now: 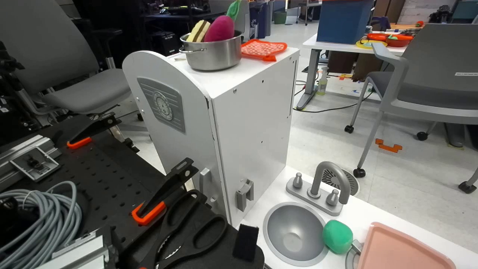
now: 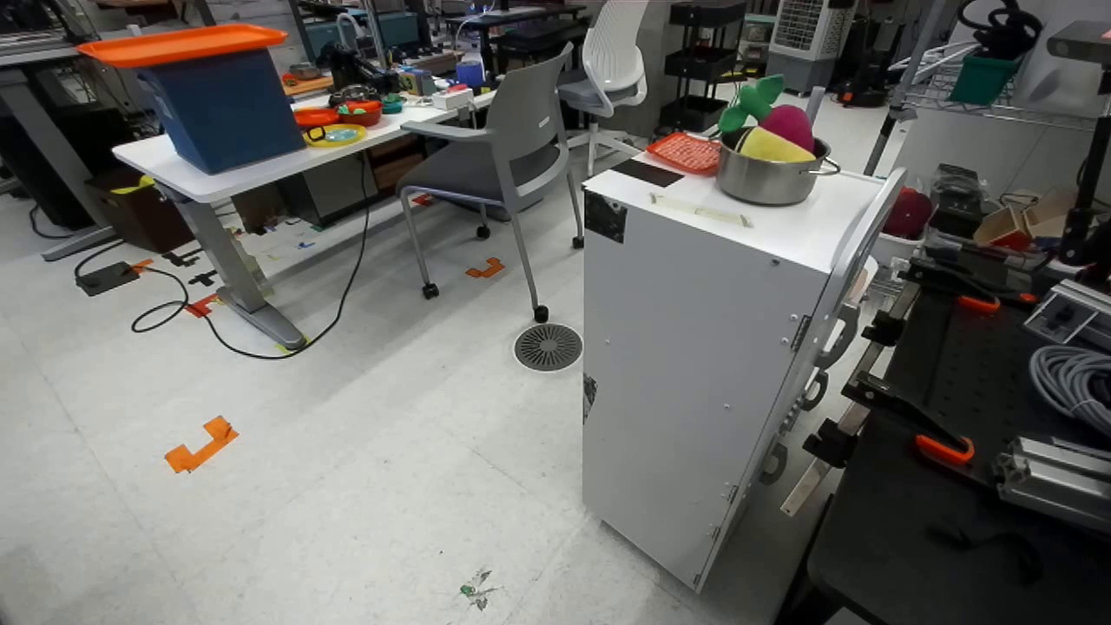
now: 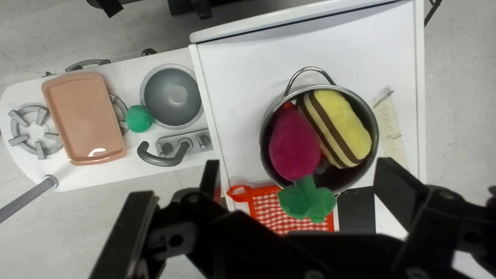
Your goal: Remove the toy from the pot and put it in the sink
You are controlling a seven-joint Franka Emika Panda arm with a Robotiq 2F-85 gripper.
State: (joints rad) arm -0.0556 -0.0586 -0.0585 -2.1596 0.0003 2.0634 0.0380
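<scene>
Wrist view: the claw (image 3: 299,170) stands nearest the lens, its two fingers (image 3: 399,190) well apart. Past them, one steel pot (image 3: 343,177) sits upright on the upper tabletop (image 3: 240,97), one loop handle (image 3: 309,69) plainly visible. The pot contains two identifiable articles: one magenta toy (image 3: 294,147), its green leaves (image 3: 306,201) extending over the rim, and one yellow item (image 3: 343,124) with brown stripes, alongside it. A sliver of red (image 3: 288,104) also shows inside; its source cannot be determined. One red-and-white checked pot holder (image 3: 267,211) lies just beside the pot, partly screened by the leaves.

On the lower tabletop (image 3: 126,75) are one grey sink (image 3: 162,104), the pale disc at its bottom in sight, one arched faucet (image 3: 166,161) and two knobs (image 3: 166,149). One green ball (image 3: 139,118) rests just outside the sink's rim; contact cannot be confirmed. Farther along are one pink tray (image 3: 83,116) and two burners (image 3: 50,136), one of them partly covered by the tray.

In both exterior views, one blue bin (image 2: 234,113) stands on a distant tabletop (image 2: 143,156); its contents cannot be seen.
</scene>
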